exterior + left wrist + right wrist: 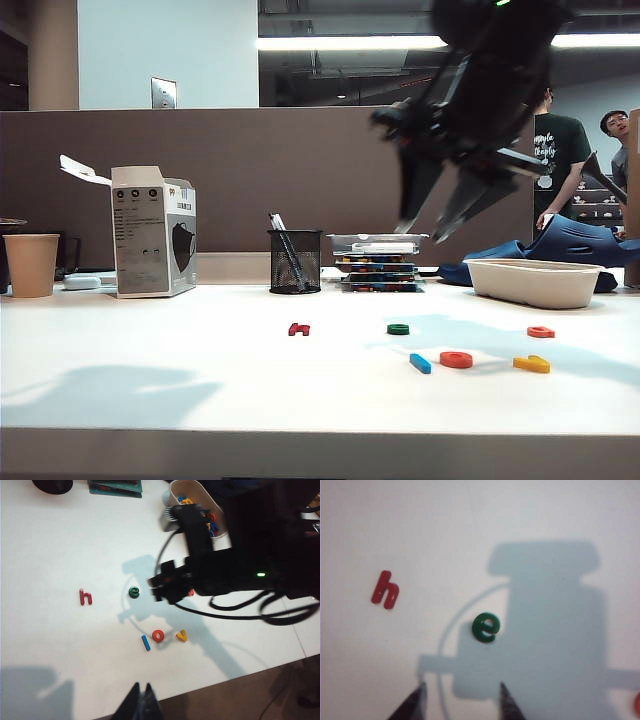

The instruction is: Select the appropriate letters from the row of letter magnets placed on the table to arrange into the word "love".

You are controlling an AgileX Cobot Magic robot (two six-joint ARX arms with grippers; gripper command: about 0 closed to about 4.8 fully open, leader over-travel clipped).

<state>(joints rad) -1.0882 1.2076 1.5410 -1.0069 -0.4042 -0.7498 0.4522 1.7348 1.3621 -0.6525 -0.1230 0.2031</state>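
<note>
Black and blurred, the right hand (432,225) hangs high above the white desk (150,380), its two fingers spread apart with nothing between them. In the right wrist view those fingertips (417,700) frame bare desk just short of the green "e" (486,627), which lies flat in the arm's shadow; the dark red "h" (385,589) lies well off to one side of it.

At the lower edge of the left wrist view, the left hand (140,702) shows only as dark, blurred tips drawn together to a point, holding nothing; it sits over the desk's front edge, well apart from the letters.

On the desk nearer the front edge, the blue "l" (420,363), orange "o" (456,360) and yellow "v" (532,364) lie in a row, the first two nearly touching. The green "e" sits behind them, apart. A red-orange letter (541,332) lies farther right, near a beige tray (533,283).
</note>
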